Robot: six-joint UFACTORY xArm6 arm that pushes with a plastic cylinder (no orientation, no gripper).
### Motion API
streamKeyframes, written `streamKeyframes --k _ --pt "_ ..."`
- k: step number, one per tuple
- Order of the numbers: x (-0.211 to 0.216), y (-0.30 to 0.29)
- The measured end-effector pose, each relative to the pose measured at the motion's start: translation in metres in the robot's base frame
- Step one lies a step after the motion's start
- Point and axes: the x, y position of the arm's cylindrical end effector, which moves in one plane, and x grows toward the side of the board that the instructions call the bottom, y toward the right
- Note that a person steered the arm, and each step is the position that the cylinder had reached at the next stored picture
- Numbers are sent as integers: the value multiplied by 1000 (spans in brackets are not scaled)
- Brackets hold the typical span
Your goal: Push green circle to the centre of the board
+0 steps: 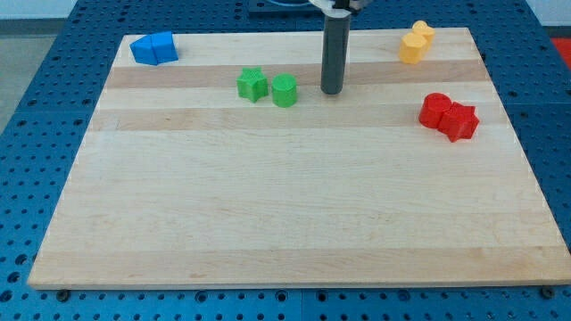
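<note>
The green circle [285,90] lies on the wooden board [294,205] near the view's top, left of centre. A green star [252,84] sits just to its left, almost touching it. My tip [332,91] rests on the board a short way to the right of the green circle, with a small gap between them. The dark rod rises straight up from the tip to the view's top edge.
Two blue blocks [153,48] sit together at the top left corner. Two yellow blocks [416,42] sit at the top right. Two red blocks [449,115] lie touching near the right edge. Blue perforated table surrounds the board.
</note>
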Motion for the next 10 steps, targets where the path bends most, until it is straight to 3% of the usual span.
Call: streamKeyframes --k 10 --pt "0 -100"
